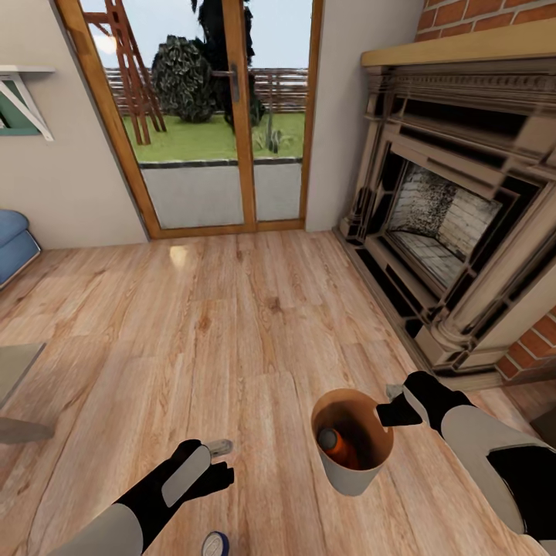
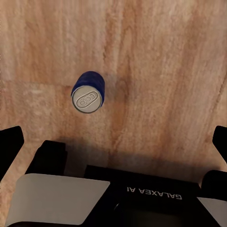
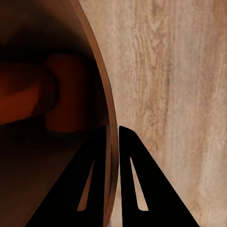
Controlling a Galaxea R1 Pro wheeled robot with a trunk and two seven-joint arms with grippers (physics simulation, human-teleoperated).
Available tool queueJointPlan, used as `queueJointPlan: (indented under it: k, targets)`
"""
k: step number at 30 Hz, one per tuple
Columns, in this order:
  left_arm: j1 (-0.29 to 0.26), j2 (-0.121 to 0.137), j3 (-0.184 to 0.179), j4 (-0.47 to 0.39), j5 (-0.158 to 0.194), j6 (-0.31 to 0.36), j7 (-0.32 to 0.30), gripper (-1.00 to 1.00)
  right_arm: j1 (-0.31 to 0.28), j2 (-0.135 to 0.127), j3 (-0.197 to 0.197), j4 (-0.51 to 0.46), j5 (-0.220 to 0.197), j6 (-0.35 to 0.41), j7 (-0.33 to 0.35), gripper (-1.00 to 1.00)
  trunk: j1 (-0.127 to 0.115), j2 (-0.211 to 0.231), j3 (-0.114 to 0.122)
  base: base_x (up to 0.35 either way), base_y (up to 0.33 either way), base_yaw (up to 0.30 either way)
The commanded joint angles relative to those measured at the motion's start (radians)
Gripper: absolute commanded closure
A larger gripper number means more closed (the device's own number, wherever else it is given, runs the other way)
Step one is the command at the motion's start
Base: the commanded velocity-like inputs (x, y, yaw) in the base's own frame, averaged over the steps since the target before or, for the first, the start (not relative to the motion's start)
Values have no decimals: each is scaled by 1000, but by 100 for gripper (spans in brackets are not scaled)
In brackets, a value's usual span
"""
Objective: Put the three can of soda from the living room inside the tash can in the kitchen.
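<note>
The tash can (image 1: 351,471) hangs tilted just above the living room's wood floor, with my right gripper (image 1: 390,407) shut on its rim. An orange can of soda (image 1: 332,442) lies inside. The right wrist view has that gripper (image 3: 112,130) pinching the rim (image 3: 106,94), with blurred orange shapes (image 3: 61,99) in the dark inside. A dark blue can of soda (image 1: 215,545) stands upright on the floor at the picture's bottom edge. My left gripper (image 1: 215,463) hovers above the blue can (image 2: 87,92). It is open (image 2: 114,142) and apart from the can.
A carved fireplace (image 1: 448,232) with brick around it fills the right side. Wood-framed glass doors (image 1: 224,116) stand straight ahead. A blue seat (image 1: 11,239) and a grey flat corner (image 1: 11,378) sit at the left edge. Bare plank floor lies between them.
</note>
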Motion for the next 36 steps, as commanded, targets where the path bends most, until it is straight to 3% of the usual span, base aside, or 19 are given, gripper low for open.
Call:
queueJointPlan:
  k: [1, 15, 36]
  targets:
    - [0, 0, -1, 0, 0, 0, 0, -100, 0, 0, -7, 0, -15, 2, 7, 100, 0, 0, 0, 13, 9, 0]
    - [0, -2, -5, 3, -1, -25, -1, -100, 2, -3, -11, 1, -24, -62, 26, 100, 0, 0, 0, 2, 1, 0]
    - [1, -1, -3, 3, -1, -33, -4, -100, 3, 1, -11, -1, -25, -57, 18, 100, 0, 0, 0, 0, 0, 0]
